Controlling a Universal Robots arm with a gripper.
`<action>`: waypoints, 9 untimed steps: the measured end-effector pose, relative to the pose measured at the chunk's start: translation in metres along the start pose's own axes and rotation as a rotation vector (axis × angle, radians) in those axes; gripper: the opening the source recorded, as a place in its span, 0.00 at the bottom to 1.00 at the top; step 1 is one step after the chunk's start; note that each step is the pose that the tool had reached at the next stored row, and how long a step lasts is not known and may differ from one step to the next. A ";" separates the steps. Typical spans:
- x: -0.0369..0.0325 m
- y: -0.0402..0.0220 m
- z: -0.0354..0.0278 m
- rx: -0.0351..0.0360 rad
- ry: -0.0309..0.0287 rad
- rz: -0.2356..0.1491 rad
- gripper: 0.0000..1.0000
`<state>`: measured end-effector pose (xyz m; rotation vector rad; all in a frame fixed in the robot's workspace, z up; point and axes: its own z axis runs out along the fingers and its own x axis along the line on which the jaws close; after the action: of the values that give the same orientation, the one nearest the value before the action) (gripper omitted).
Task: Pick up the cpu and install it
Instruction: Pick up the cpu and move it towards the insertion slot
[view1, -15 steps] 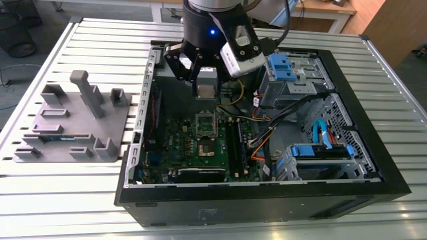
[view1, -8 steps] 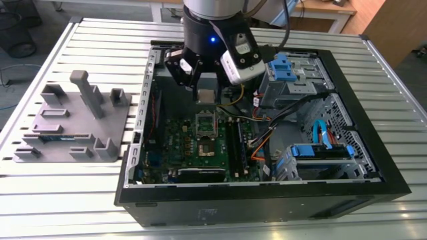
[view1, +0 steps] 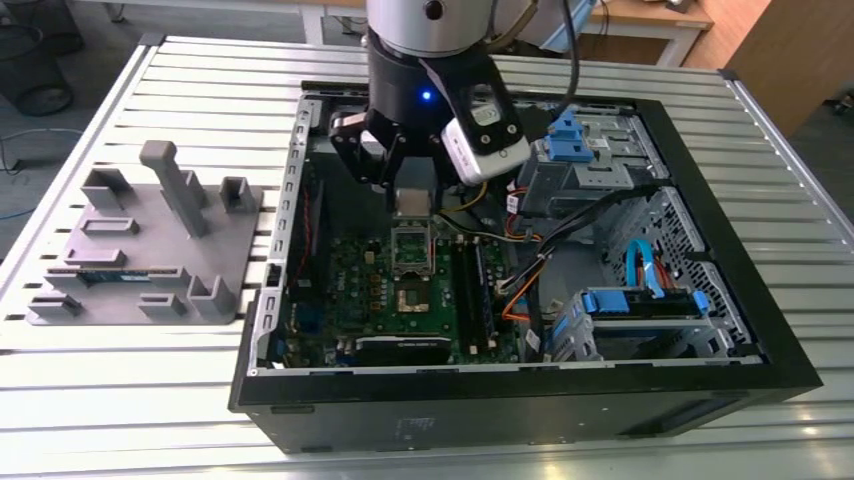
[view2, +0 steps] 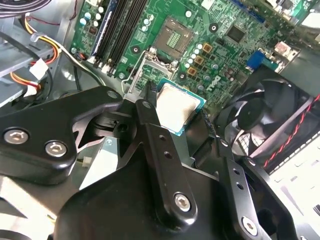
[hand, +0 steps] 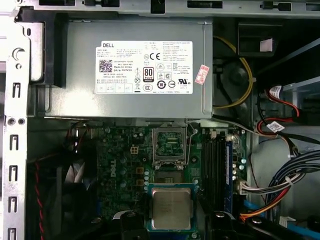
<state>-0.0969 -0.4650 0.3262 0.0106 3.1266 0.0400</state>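
My gripper (view1: 414, 188) hangs inside the open computer case (view1: 747, 330), above the green motherboard (view1: 360, 270). It is shut on the cpu (hand: 171, 207), a flat square chip with a silvery top and thin green rim, held by its two side edges. In the second wrist view the cpu (view2: 177, 107) sits between the black fingers (view2: 150, 107). The open socket (hand: 169, 145) with its raised metal frame (view2: 149, 67) lies on the board just ahead of the chip. In the exterior view the socket (view1: 411, 297) lies below the gripper.
A grey power supply (hand: 135, 65) stands beyond the socket. Memory slots (hand: 215, 165) run beside it, with coloured cables (hand: 280, 190) further out. A black fan (view2: 265, 110) sits close to the gripper. A grey fixture tray (view1: 147, 250) lies outside the case on the slatted table.
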 end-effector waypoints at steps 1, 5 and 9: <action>0.0000 -0.0010 0.0008 0.0001 0.0001 0.000 0.47; -0.0002 -0.0053 0.0043 0.0002 0.0001 0.000 0.47; -0.0003 -0.0107 0.0081 0.0000 0.0000 0.000 0.47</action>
<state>-0.0966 -0.4755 0.3178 0.0106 3.1266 0.0399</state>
